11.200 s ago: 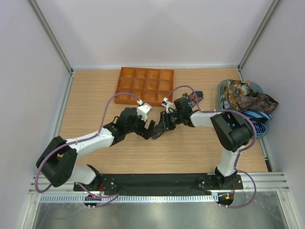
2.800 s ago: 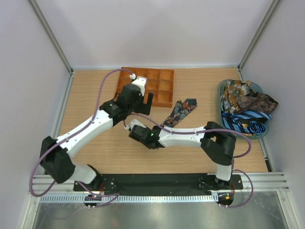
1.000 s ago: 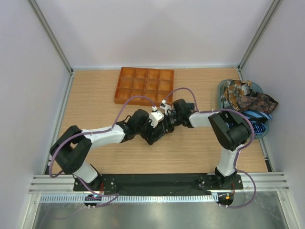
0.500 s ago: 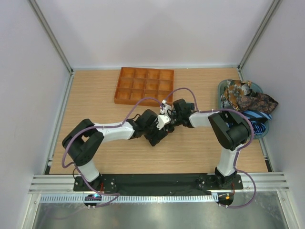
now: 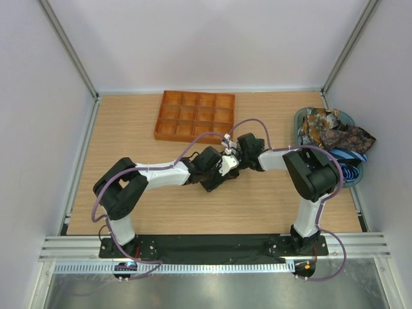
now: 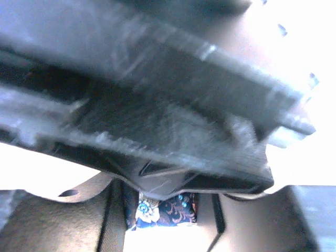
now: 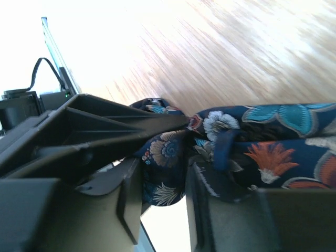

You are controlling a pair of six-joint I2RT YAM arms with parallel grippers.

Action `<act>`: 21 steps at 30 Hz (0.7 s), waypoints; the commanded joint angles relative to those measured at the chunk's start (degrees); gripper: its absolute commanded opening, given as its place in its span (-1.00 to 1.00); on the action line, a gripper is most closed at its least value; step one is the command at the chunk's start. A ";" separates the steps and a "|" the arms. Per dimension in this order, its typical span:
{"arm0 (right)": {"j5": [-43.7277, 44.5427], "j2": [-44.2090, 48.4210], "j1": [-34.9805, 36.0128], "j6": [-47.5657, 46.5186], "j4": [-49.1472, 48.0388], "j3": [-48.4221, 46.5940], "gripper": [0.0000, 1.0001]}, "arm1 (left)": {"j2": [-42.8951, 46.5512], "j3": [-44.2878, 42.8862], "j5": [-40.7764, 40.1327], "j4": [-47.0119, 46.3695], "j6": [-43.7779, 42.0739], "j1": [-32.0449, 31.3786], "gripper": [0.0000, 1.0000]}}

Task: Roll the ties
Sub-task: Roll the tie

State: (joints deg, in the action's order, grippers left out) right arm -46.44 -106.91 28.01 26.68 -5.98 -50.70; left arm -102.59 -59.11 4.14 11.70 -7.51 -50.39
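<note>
One tie (image 7: 273, 152), dark blue with orange, teal and white flowers, lies on the wooden table, its end bunched into a roll. My right gripper (image 7: 163, 181) is shut on that roll, with fabric filling the gap between its fingers. My left gripper (image 6: 164, 212) faces it from the other side and also pinches the roll (image 6: 157, 210) between its fingers. In the top view the two grippers, left (image 5: 219, 175) and right (image 5: 234, 161), meet at mid-table and hide the tie. More ties (image 5: 331, 132) are heaped at the right.
The heaped ties fill a blue-grey basket (image 5: 355, 172) at the right edge, near the side wall. An orange gridded tray (image 5: 195, 116) sits behind the grippers at the back. The right gripper's black body (image 7: 100, 131) crowds the left wrist view.
My left arm has stretched rightward to the right gripper, and its jaws have come in from wide open onto the tie roll. The right gripper has stayed shut on the roll, nearly still.
</note>
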 commanded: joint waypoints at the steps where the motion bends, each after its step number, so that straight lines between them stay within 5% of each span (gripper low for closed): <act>1: 4.16 -0.93 0.38 -4.09 -0.09 1.65 -0.20 | -1.83 1.10 -0.89 3.24 4.08 1.35 -0.14; 5: 4.51 -0.84 -0.06 -3.56 -0.61 2.09 -0.08 | -2.09 1.10 -0.80 3.32 4.17 1.35 -0.31; 13: 4.42 -0.58 -0.59 -2.68 -1.32 2.62 0.13 | -3.59 -0.21 -0.36 4.82 4.43 1.35 -0.28; 21: 2.41 1.71 -1.20 -0.93 -3.86 4.20 0.11 | -4.99 -1.44 0.25 5.96 4.61 1.35 -0.33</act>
State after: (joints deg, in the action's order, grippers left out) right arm -47.46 -106.21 25.80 26.28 -10.52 -47.99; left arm -103.33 -60.42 5.28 13.30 -5.56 -49.58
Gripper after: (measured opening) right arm 0.542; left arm 0.425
